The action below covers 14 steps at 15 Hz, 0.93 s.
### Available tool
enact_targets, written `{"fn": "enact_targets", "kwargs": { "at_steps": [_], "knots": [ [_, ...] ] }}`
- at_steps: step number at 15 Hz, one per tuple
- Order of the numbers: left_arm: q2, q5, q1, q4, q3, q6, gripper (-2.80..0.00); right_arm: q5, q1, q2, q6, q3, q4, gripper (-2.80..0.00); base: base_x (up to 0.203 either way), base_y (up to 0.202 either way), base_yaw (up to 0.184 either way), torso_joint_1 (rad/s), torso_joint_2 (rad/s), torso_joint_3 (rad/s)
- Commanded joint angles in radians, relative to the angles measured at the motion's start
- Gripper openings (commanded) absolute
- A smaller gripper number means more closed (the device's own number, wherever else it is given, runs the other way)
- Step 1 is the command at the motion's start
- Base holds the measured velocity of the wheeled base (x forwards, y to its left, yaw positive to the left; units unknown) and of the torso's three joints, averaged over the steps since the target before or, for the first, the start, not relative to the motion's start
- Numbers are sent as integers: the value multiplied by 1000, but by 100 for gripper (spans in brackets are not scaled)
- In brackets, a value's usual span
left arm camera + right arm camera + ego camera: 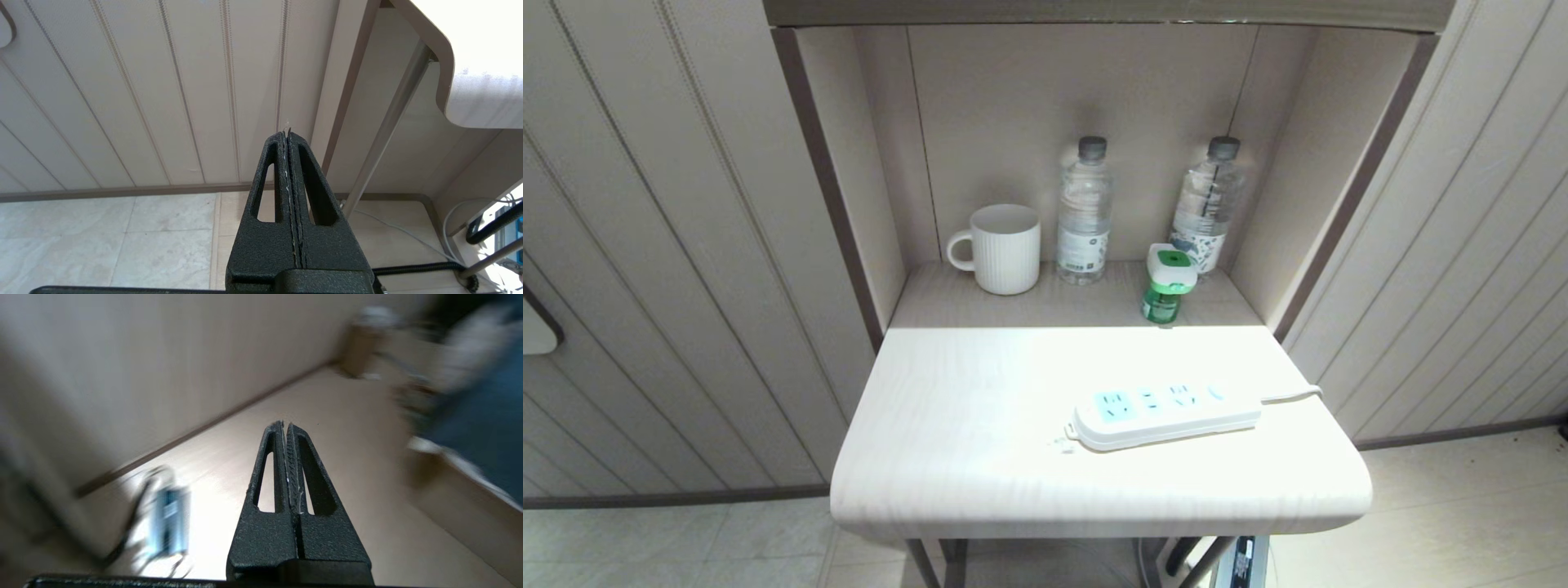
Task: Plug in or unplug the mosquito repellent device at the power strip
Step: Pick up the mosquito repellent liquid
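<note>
Small white-and-green mosquito repellent device (1168, 282) unplugged, standing behind flat white power strip (1166, 416); left gripper (288, 132) and right gripper (284, 424) both clenched, empty.

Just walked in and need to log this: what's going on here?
Nothing is being handled right now. The mosquito repellent device stands unplugged at the back of the table, apart from the power strip near the front. Both grippers, left gripper and right gripper, are shut, empty and low beside the table.
</note>
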Motion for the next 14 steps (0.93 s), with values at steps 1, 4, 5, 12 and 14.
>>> {"fn": "enact_targets", "kwargs": {
  "at_steps": [1,4,5,12,14],
  "knots": [
    [1,0,0,0,0,0,-280,333,-2,-8,-7,1,56,-280,0,0,0,0,0,0],
    [1,0,0,0,0,0,-280,573,-1,-19,-43,1,170,-280,0,0,0,0,0,0],
    [1,0,0,0,0,0,-280,634,0,-23,-49,1,208,-280,0,0,0,0,0,0],
    [1,0,0,0,0,0,-280,634,127,-278,-48,1,287,-280,0,0,0,0,0,0],
    [1,0,0,0,0,0,-280,602,120,-282,38,1,291,-280,0,0,0,0,0,0]
  ]
}}
